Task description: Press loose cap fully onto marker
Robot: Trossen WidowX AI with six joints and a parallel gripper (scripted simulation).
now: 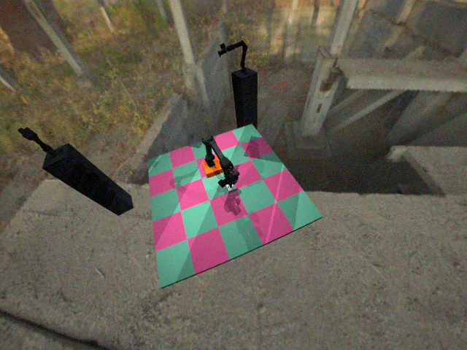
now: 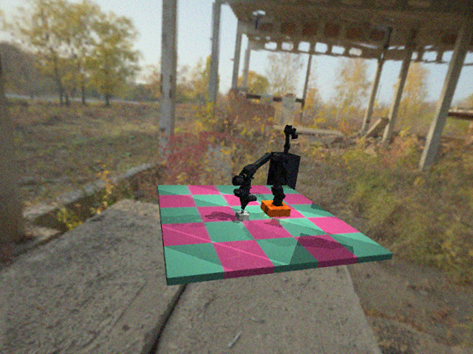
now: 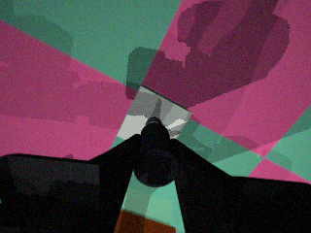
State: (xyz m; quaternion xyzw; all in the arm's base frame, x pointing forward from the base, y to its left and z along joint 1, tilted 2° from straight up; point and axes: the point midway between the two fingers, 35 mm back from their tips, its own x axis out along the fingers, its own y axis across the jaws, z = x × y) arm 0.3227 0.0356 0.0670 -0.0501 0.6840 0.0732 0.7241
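Observation:
The white holder block [image 1: 231, 189] [image 2: 243, 216] [image 3: 130, 128] sits on the checkered table, directly below my gripper [image 1: 228, 184] [image 2: 243, 211] [image 3: 155, 141]. The gripper points down and is shut on the dark cap [image 3: 156, 167]. In the wrist view the cap stands in front of the block's middle. A small ringed dark end [image 3: 154, 119] shows just past the cap's far end, perhaps part of the marker. The rest of the marker is hidden behind the cap and fingers. I cannot tell whether the cap touches the marker or sits on it.
The arm's orange base block [image 1: 214, 172] [image 2: 273, 210] [image 3: 146, 224] stands on the checkered table [image 1: 207, 249] [image 2: 244, 256] close to the holder block. Two black pillars [image 1: 85, 181] [image 1: 245, 98] with small dark arms on top stand beyond the table edges.

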